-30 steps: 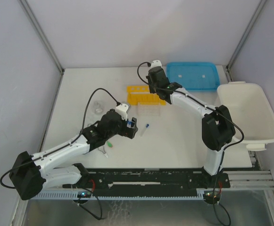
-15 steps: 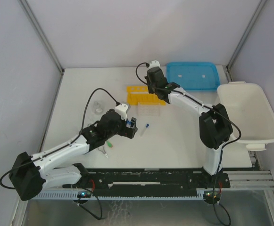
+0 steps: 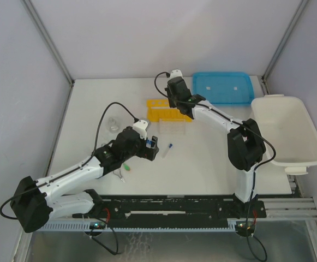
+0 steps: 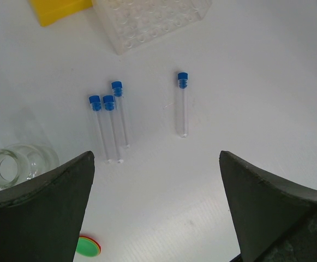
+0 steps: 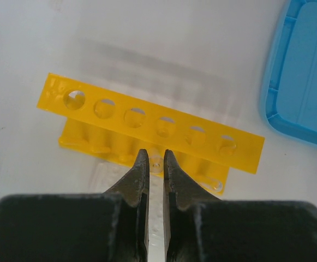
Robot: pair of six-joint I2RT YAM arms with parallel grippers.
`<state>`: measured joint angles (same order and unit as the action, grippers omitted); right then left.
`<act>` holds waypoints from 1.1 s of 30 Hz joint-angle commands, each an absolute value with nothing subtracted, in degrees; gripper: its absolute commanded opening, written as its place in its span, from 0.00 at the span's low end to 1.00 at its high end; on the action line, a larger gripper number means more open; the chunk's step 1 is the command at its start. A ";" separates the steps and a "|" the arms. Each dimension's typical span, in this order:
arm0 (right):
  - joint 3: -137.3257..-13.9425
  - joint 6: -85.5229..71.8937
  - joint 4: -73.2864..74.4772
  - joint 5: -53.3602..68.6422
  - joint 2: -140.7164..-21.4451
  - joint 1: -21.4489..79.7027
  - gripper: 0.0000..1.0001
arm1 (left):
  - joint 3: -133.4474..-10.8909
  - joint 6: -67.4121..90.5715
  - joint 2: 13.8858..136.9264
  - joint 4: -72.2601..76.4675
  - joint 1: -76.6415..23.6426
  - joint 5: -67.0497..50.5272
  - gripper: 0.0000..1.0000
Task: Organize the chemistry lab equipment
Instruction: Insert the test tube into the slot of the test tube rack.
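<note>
The left gripper (image 4: 157,210) hangs over the middle of the tabletop (image 3: 202,158) with its jaws spread wide and nothing between them. Just beyond its fingertips lie four small clear blue-capped tubes on their sides: a cluster of three (image 4: 110,123) touching or nearly touching one another, and a single tube (image 4: 181,103) apart to their right. At the left of the wrist view, beside the left finger, stands a small clear glass vessel (image 4: 11,165), and a green-tipped stick (image 4: 88,245) shows its end just by that finger. Farther off sits a clear multi-well rack (image 4: 153,19).

The right gripper (image 5: 152,166) has its jaws pressed nearly together, holding a small clear tube, poised just above the near side of the yellow plastic tube rack (image 5: 147,123). The rack's row of holes appears empty. The rack stands at the far middle of the tabletop, with the blue rectangular lid (image 3: 222,87) to its right and the big white plastic tub (image 3: 289,131) at the right edge.
</note>
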<state>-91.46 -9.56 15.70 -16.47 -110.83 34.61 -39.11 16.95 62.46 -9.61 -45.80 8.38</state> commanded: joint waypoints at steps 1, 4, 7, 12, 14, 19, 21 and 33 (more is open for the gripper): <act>-93.78 -9.05 14.82 -17.13 -110.68 35.18 0.00 | -39.68 16.39 61.25 -8.33 -45.26 8.18 1.00; -93.78 -8.89 15.12 -17.61 -110.48 35.43 0.00 | -39.39 16.43 61.48 -7.97 -45.26 8.01 1.00; -93.70 -8.78 15.61 -18.11 -110.18 35.58 0.00 | -39.37 16.44 61.94 -7.76 -45.26 7.59 1.00; -92.99 -8.54 15.58 -19.15 -109.51 35.99 0.00 | -39.20 16.68 62.38 -7.41 -45.26 7.15 1.00; -92.99 -8.53 15.57 -19.25 -109.68 35.90 0.00 | -39.20 16.72 62.41 -7.38 -45.28 6.91 1.00; -92.95 -8.74 15.68 -19.20 -110.36 35.70 0.00 | -39.02 16.79 61.99 -7.39 -45.26 7.01 1.00; -92.86 -8.79 15.82 -19.37 -110.48 35.68 0.00 | -38.94 16.79 61.96 -7.47 -45.26 7.07 1.00; -91.81 -9.13 15.73 -19.29 -110.30 35.25 0.00 | -39.07 16.87 63.08 -7.13 -45.26 6.77 1.00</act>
<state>-91.46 -9.56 16.58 -18.39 -110.83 35.59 -39.11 16.97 62.85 -9.47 -45.69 7.27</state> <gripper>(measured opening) 0.040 0.998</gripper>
